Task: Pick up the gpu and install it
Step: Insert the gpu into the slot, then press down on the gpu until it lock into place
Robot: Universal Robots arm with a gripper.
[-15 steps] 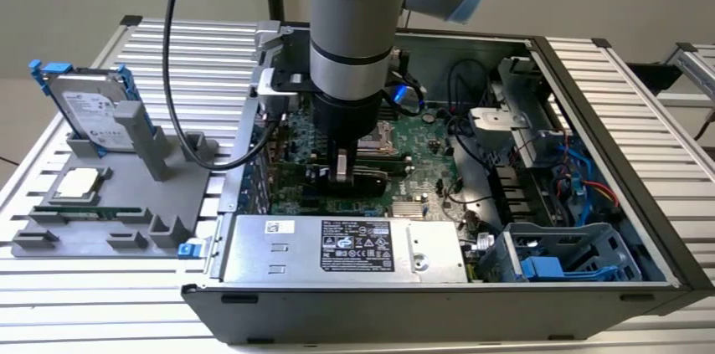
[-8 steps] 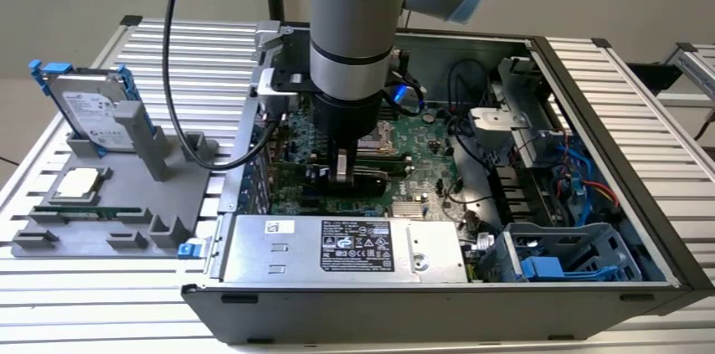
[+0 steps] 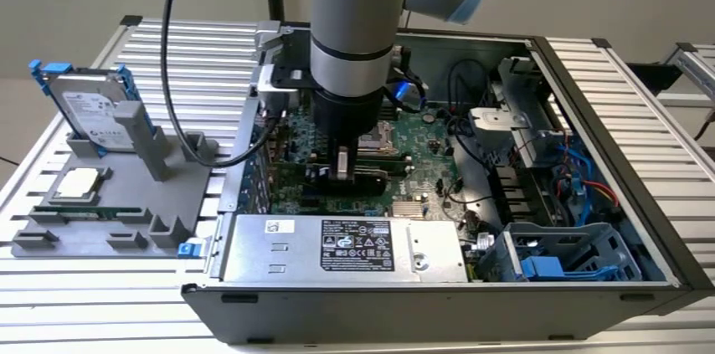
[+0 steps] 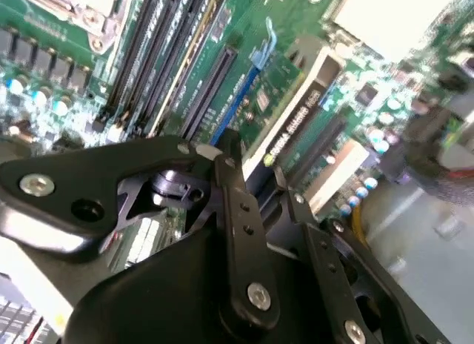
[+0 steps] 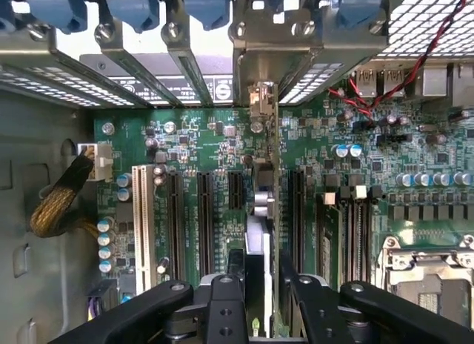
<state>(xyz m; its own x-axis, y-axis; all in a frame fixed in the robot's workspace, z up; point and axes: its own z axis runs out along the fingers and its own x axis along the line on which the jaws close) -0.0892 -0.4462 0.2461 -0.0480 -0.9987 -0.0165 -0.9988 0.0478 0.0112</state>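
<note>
- The gripper reaches down inside the open computer case, its two black fingers open around the gpu, one on each side of the card, as both wrist views show.
- In the first wrist view the gpu is seen edge-on, standing upright on its long edge over the motherboard, its long axis running parallel to the black expansion slots on either side.
- The card's silver end bracket points toward the case's rear wall and sits in line with the row of slot covers there.
- In the second wrist view the gpu shows beyond the finger, lying alongside the slots.
- In the exterior view the arm comes down into the case's middle, the gripper low over the board.
- The case lies on a slatted metal table. On the exterior view's left, a grey fixture tray holds a hard drive on edge and a processor chip.
</note>
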